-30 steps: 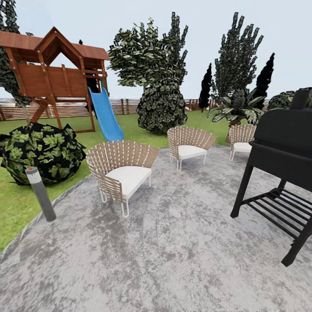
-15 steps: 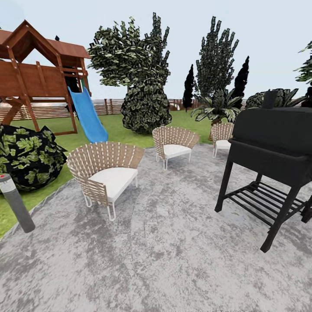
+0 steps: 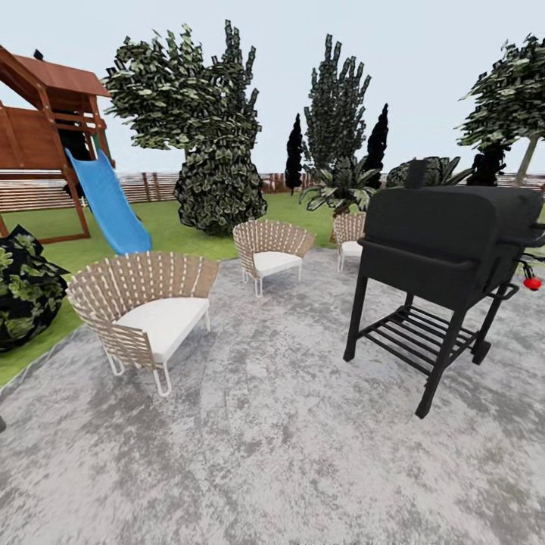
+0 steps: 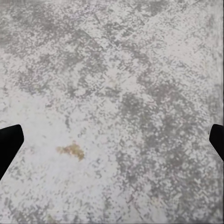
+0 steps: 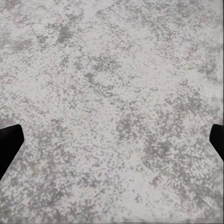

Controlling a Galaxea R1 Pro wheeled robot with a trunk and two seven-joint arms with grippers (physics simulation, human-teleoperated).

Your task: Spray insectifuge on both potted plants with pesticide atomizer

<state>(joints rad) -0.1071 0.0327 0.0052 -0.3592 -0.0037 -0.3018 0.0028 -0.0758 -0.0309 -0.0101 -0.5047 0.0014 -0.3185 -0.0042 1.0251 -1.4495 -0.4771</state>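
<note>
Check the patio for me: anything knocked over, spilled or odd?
Nothing is tipped: the three chairs and the grill stand upright. One small brownish stain marks the paving under the left gripper.

A black box-shaped barbecue grill (image 3: 443, 261) stands right of centre on the mottled grey paved patio (image 3: 288, 446), woven wicker armchairs (image 3: 144, 310) at left.

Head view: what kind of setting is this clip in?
A backyard garden patio, by the look of it: grey paving with woven lounge chairs and a black barbecue grill, a lawn with a wooden playhouse and blue slide, and a slatted fence behind.
</note>
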